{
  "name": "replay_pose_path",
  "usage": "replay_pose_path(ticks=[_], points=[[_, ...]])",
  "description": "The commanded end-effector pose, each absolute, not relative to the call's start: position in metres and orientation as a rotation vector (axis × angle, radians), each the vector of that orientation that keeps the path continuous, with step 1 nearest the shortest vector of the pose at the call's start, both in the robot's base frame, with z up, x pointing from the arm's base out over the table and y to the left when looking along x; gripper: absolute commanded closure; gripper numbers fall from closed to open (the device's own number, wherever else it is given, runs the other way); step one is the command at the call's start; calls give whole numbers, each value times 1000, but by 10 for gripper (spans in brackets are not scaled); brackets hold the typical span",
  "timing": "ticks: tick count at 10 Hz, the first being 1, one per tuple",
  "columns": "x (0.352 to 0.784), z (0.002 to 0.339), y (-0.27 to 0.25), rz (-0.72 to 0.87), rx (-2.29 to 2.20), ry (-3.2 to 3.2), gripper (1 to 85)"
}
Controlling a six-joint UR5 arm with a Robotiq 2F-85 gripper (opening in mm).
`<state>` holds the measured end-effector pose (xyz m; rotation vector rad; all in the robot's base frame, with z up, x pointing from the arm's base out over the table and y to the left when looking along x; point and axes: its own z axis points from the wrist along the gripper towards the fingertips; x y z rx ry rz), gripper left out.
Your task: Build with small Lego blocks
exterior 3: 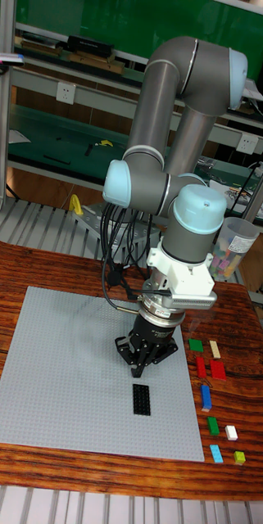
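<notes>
From the tall fixed view, the fingers [142,368] point down over the grey baseplate [57,368], too dark to tell whether apart or together. A black block [141,399] lies on the plate just below them. Loose coloured bricks [210,370] sit on the table [33,270] to their right.

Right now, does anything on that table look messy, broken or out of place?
Nothing stands out. One black brick lies flat and square on the grey baseplate, just below the gripper. The spare bricks sit loosely on the wooden table to the right, uneven but not spilled.
</notes>
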<state>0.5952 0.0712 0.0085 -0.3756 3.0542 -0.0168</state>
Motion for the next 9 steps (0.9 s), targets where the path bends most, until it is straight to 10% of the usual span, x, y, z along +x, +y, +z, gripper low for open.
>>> replay_pose_path(ticks=[1,9], points=[[598,6,73,1,-378,3054,843],[600,5,73,-4,-390,3053,843]])
